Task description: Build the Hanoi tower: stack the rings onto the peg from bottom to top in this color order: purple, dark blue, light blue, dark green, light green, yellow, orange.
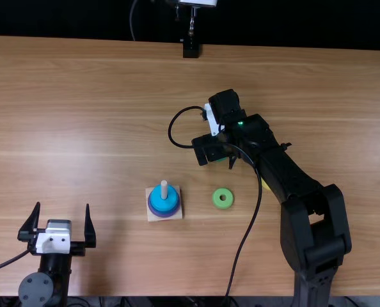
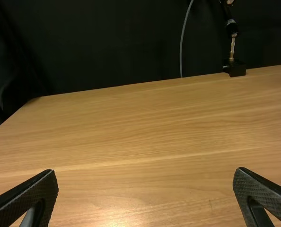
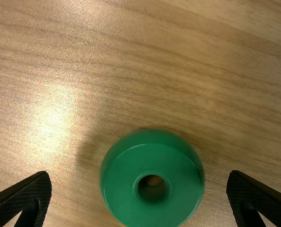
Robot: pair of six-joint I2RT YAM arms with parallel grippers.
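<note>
From above, my top view looks steeply down on the wooden table [image 1: 81,115]; my left wrist view looks forward across it, both catching the black stand base [image 2: 234,69]. My right wrist view looks down, close over the dark green ring [image 3: 124,189].

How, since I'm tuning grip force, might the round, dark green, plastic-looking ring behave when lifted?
The ring looks evenly round and solid, so probably stiff. Its glossy, curved side might slip if the black, two-fingered right pincer closes off-centre. Lying flat, it seems likelier to slide than roll.

Wooden table [image 1: 81,128] bears base [image 1: 152,216] and three loose rings [image 1: 216,199].
</note>
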